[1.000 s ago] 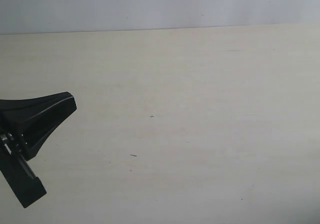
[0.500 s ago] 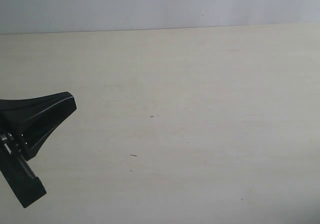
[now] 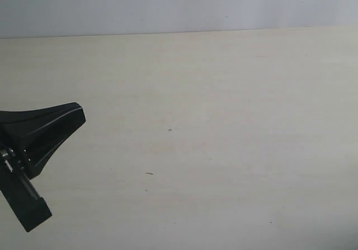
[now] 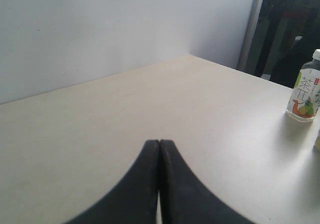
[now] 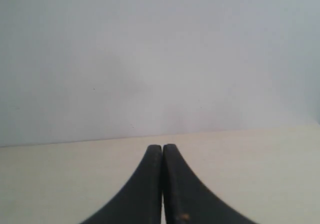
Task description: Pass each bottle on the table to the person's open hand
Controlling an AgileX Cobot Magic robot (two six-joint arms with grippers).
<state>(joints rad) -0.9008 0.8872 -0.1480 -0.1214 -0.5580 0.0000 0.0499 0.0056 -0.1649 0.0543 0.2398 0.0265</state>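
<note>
The left tool [image 4: 159,143] is fully narrow: its two black fingers press against each other with no gap, and they hold nothing. It points across the pale beige table [image 4: 100,134] toward a plain light wall [image 4: 100,28]. In the exterior view this tool is a black shape at the left side, above the table.

One bottle [image 4: 304,91] stands upright on the table, well apart from the left tool and near the table's far edge. It is whitish with a white cap and a label with green marks. The picture border cuts off part of it. Behind it are some dark shapes [image 4: 285,23] that I cannot identify.

The right tool [image 5: 162,146] is also narrow, fingers touching and holding nothing, and it faces the wall over the table.

A few tiny dark specks [image 3: 169,130] lie on the table.
</note>
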